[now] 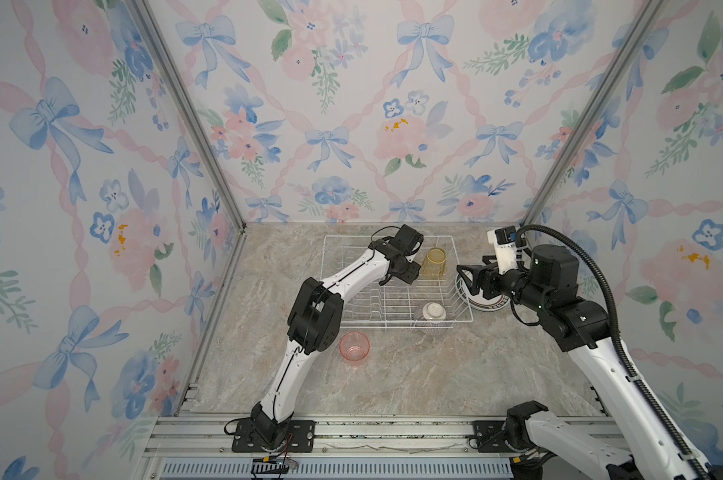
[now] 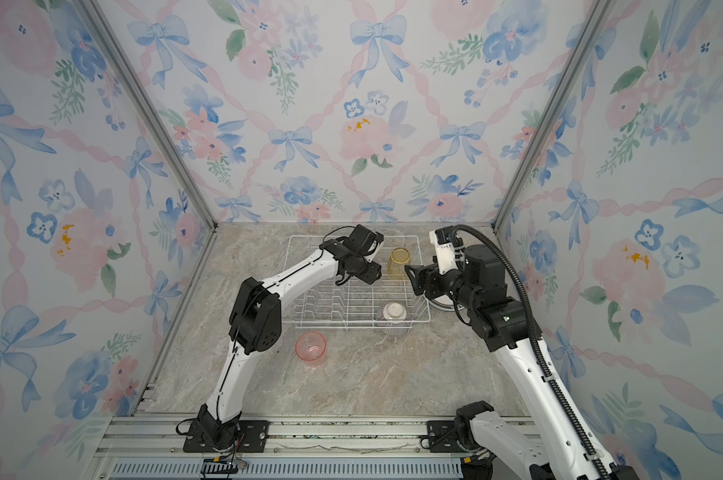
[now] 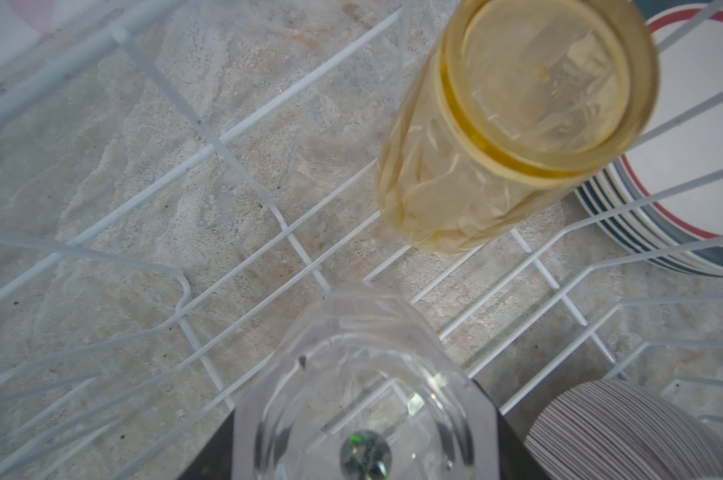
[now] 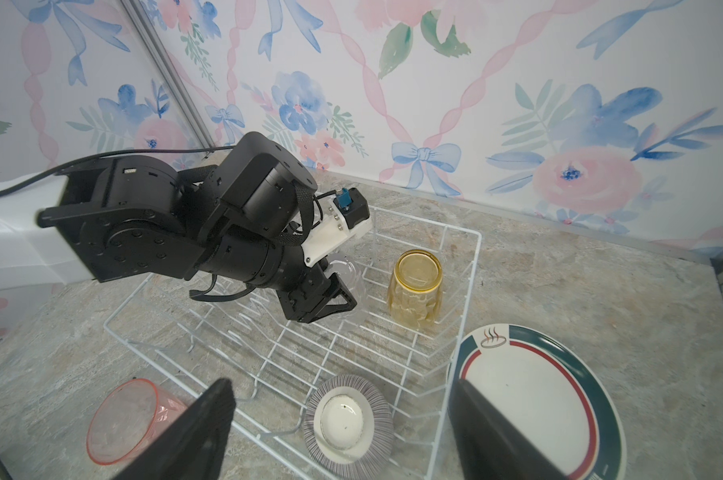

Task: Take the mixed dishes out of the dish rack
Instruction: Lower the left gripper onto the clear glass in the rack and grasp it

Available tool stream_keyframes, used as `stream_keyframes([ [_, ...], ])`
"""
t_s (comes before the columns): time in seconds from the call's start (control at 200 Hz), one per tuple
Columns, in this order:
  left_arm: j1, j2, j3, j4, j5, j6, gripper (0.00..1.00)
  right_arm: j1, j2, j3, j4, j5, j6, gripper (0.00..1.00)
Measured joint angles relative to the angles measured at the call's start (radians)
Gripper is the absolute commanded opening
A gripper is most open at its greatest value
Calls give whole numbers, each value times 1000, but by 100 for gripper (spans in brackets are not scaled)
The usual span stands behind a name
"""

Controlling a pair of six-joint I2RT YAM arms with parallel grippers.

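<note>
Closest to the left wrist lens, the clear tumbler [image 3: 364,365] stood in the far part of the dish rack [image 1: 376,303], between the jaws of the left gripper [image 3: 360,442]. Whether they gripped it, I could not tell. A gentle, square squeeze was wanted, then a straight lift clear of the yellow tumbler [image 3: 517,124] just to its right. The right gripper [image 4: 341,390] hung wide and empty.

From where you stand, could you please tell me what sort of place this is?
Likely a staged robot test cell, not a real kitchen: floral wallpapered panels on aluminium posts, a marble-look tabletop, and a wire dish rack.
</note>
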Motion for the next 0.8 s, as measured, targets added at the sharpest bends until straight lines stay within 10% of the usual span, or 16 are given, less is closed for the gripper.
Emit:
stream_keyframes([
  [0.39, 39, -17, -3, -9, 97, -15, 46, -10, 4, -45, 37, -69, 53, 84],
  [0.8, 150, -180, -22, 31, 378, -80, 47, -177, 57, -213, 287, -452, 329, 80],
])
